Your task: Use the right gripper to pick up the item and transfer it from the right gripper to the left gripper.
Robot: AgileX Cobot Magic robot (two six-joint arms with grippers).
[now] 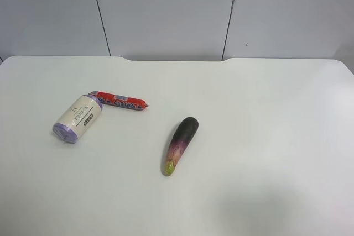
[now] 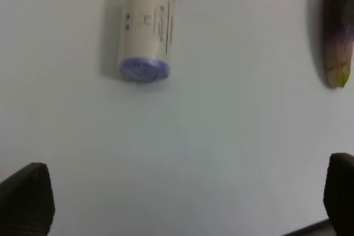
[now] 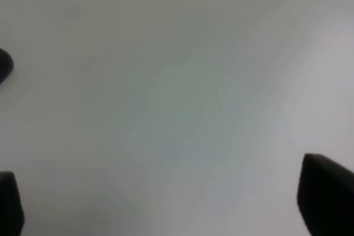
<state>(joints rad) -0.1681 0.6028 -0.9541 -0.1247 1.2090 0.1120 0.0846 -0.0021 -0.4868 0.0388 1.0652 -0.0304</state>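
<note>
We see the short cream-wrapped roll with purple ends [image 1: 78, 118] touching a red printed sausage stick [image 1: 118, 101]; their dark label text is unreadable. A dark purple eggplant [image 1: 181, 144] lies apart. Both the left gripper [image 2: 188, 205] and the right gripper [image 3: 166, 203] have fingers spread, holding nothing.

A short, fat, cream-wrapped roll with purple ends [image 1: 78, 118] lies on its side on the white table [image 1: 265, 136], toward the exterior high view's left. A red sausage stick [image 1: 118, 101] touches its far end. A dark purple eggplant [image 1: 180, 144] lies well apart, near the centre.
</note>
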